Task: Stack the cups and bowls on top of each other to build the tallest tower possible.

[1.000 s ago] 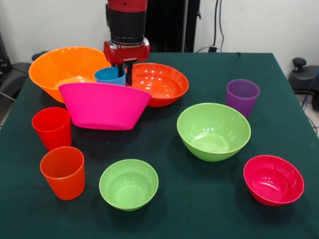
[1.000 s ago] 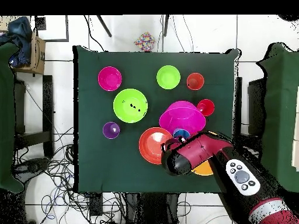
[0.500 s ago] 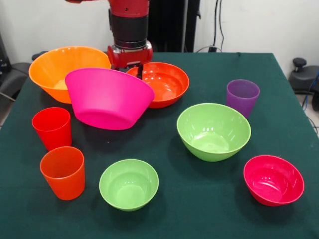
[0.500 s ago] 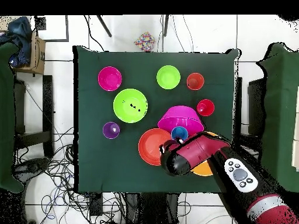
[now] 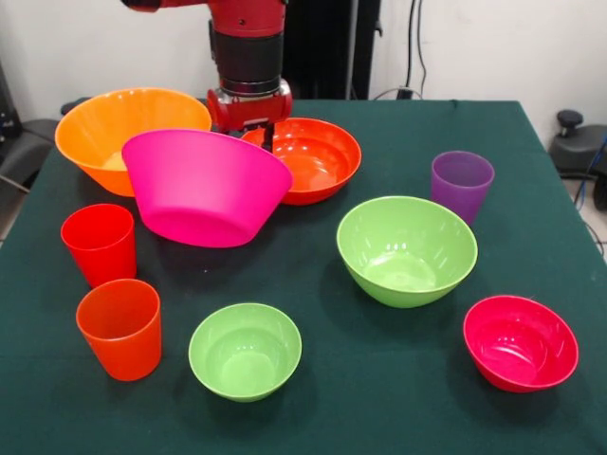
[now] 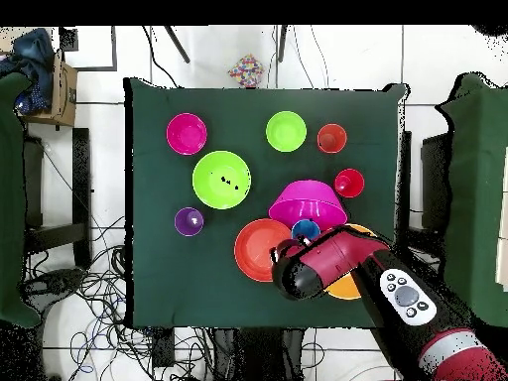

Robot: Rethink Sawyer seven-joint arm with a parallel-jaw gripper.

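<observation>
My gripper (image 5: 265,134) hangs just behind the large pink bowl (image 5: 204,186), open beside the blue cup (image 6: 305,230). The overhead view shows that cup at the pink bowl's (image 6: 309,202) rim; in the front view the bowl hides it. The pink bowl is tipped, its mouth turned towards the arm (image 6: 337,264). A shallow red-orange bowl (image 5: 313,157) and a large orange bowl (image 5: 119,125) flank the gripper. The red cup (image 5: 99,243), orange cup (image 5: 120,327) and purple cup (image 5: 462,182) stand apart. No tower shows in either view.
A medium lime green bowl (image 5: 406,248), a small lime green bowl (image 5: 245,350) and a small crimson bowl (image 5: 520,342) sit on the green tablecloth (image 5: 379,398) nearer the front edge. Cables lie on the floor (image 6: 89,288) beside the table.
The pink bowl has tipped up further, and the blue cup has dropped out of the front view behind it. The gripper has shifted slightly towards the red-orange bowl.
</observation>
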